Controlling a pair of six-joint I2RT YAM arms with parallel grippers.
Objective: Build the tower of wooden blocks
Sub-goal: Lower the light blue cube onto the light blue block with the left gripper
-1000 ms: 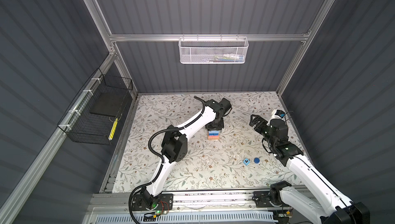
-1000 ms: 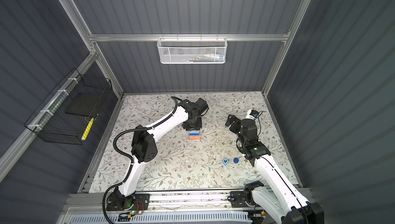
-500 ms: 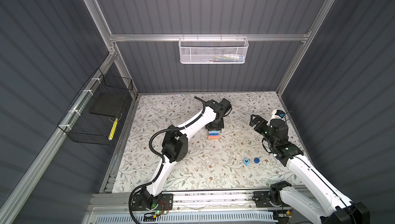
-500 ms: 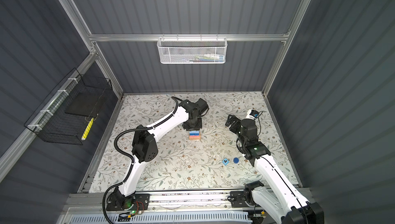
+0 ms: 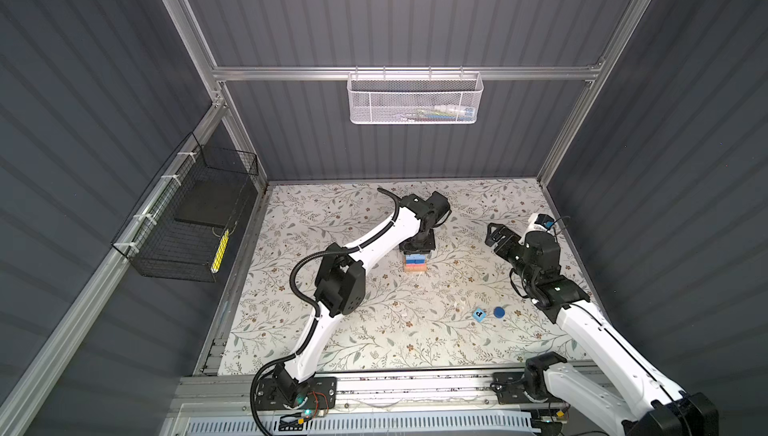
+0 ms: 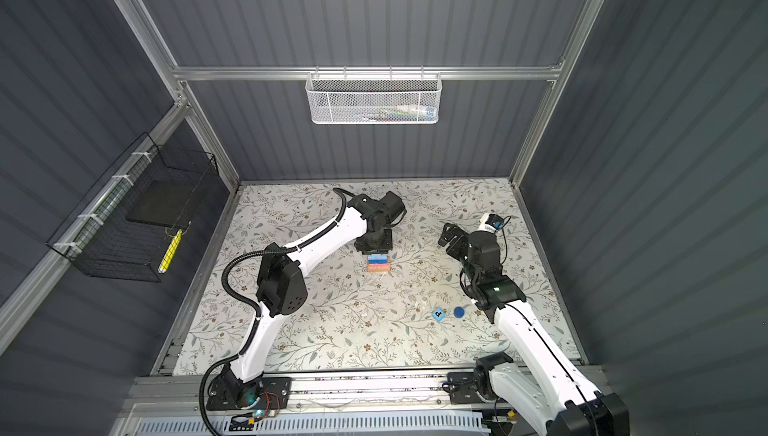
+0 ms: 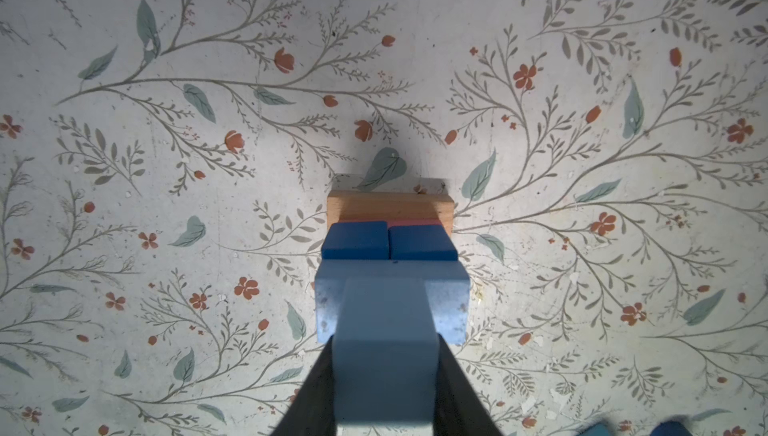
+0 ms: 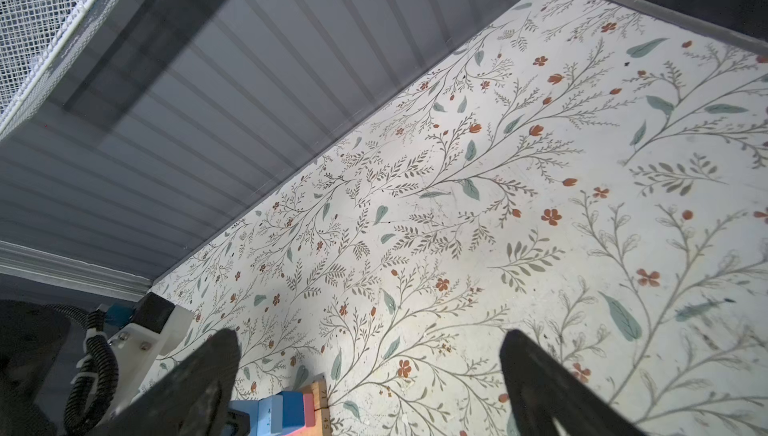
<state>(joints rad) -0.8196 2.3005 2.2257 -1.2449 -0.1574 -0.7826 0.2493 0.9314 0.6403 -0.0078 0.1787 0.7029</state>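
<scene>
Left wrist view: a light blue cube point(image 7: 384, 330) is pinched between the fingers of the left tool point(image 7: 385, 355) and held over the top of the wood block tower point(image 5: 414, 264), which stands near the middle of the floral desk point(image 5: 374, 330). Four layers are counted beneath it: a tan bar point(image 7: 388, 205) at the base, a pink bar point(image 7: 411, 222), two dark blue cubes point(image 7: 353, 240) side by side, and a light blue bar point(image 7: 453, 301). Whether the held cube is seated on that bar cannot be told.

The build is judged well advanced but unfinished. A lettered light blue cube point(image 5: 478, 314) and a dark blue cylinder point(image 5: 499, 311) lie on the desk on the right arm's side, well apart from the stack. The right tool point(image 5: 494, 235) is spread wide and empty.

The tower is pointed straight up. The long axes of its bars are laid level, from side to side in both top views, in line with the left tool's closing direction.
</scene>
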